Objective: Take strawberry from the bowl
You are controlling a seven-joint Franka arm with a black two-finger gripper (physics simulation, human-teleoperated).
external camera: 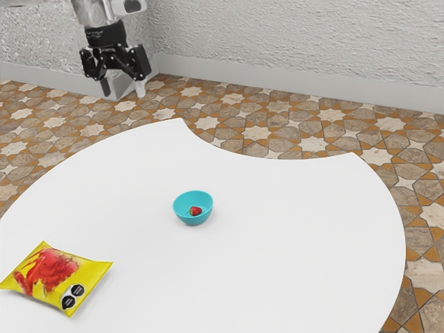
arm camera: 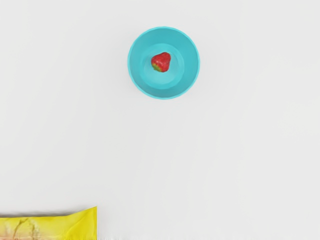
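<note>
While the strawberry (arm camera: 161, 62) lies in the bowl (arm camera: 190, 65), approach seems the step; gripper (external camera: 123, 89), spread wide, empty; next move likely needs centring above fruit, then lowering.

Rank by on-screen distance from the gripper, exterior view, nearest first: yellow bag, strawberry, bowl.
1. Bowl and strawberry: too close to call, strawberry inside bowl.
2. Yellow bag: at the exterior view's lower left, farthest from the gripper.
</note>
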